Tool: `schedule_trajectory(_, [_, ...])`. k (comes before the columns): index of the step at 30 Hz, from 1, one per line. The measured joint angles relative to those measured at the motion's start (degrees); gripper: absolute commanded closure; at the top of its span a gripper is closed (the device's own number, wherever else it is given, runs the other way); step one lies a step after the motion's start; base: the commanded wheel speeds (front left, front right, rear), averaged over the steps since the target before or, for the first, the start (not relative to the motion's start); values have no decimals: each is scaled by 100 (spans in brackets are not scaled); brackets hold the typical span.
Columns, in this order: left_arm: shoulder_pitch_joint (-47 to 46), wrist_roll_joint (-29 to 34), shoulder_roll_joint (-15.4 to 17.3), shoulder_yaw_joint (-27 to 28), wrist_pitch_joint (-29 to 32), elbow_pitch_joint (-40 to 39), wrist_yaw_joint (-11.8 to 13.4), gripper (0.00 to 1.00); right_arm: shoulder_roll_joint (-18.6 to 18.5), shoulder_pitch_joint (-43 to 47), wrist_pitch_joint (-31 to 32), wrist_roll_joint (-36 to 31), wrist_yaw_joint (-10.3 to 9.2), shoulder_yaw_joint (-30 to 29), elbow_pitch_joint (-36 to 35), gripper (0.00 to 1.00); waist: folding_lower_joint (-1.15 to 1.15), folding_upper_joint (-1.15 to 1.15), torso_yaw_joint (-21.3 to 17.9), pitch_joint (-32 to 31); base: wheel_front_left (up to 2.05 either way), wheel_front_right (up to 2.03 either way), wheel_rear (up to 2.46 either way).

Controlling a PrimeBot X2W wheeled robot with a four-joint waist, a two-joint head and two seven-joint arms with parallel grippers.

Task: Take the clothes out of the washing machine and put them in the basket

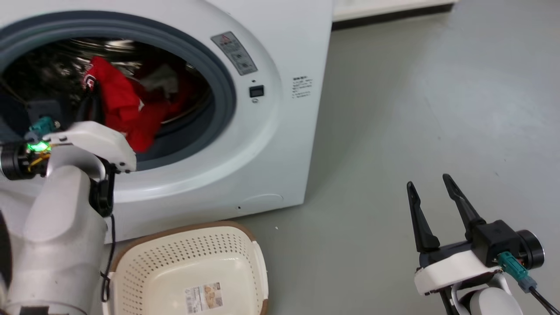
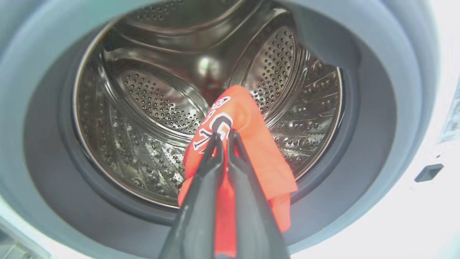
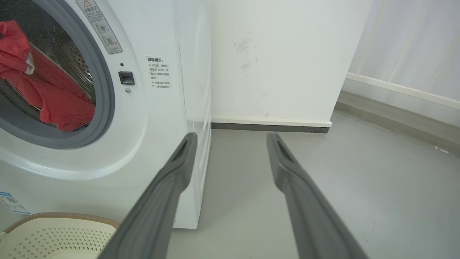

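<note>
Grey floor and a white wall with a dark skirting strip lie ahead of your right gripper. Its fingers are spread wide with nothing between them, and it hangs above the floor.

To that gripper's left stands the washing machine. Its front carries a grey warning sticker with a red triangle, a small black latch recess and a block of Chinese print, too small to read with confidence. A blue sticker sits low on the front, just above the basket.

Your left gripper is at the porthole, its fingers clenched on a fold of the clothes. The red fabric drapes down on both sides of the fingers and hangs across the grey rubber ring. At the fingertips is white lettering with dark outlines, creased so you cannot read it. Beyond the fingertips is the perforated steel drum.

The basket sits on the floor below that gripper, against the machine's base. A paper label is on its bottom, the print illegible.
</note>
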Motion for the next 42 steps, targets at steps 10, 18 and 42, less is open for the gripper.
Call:
schedule_trajectory(10, [1155,-35,-138,147,-16,-2001,131,100,-2,313,111,-44,-1,-132,-119,0,1,0,493,-497,0,0,0])
schedule_trajectory(18, [2128,-45,-142,111,353,-3912,470,100,-1,499,213,-83,-1,-153,-252,0,0,0,775,-735,0,0,0])
schedule_trajectory(42, [4389,-665,-537,-70,747,-3608,716,100,-1,216,277,-133,0,70,-491,0,3,0,806,12,0,0,0])
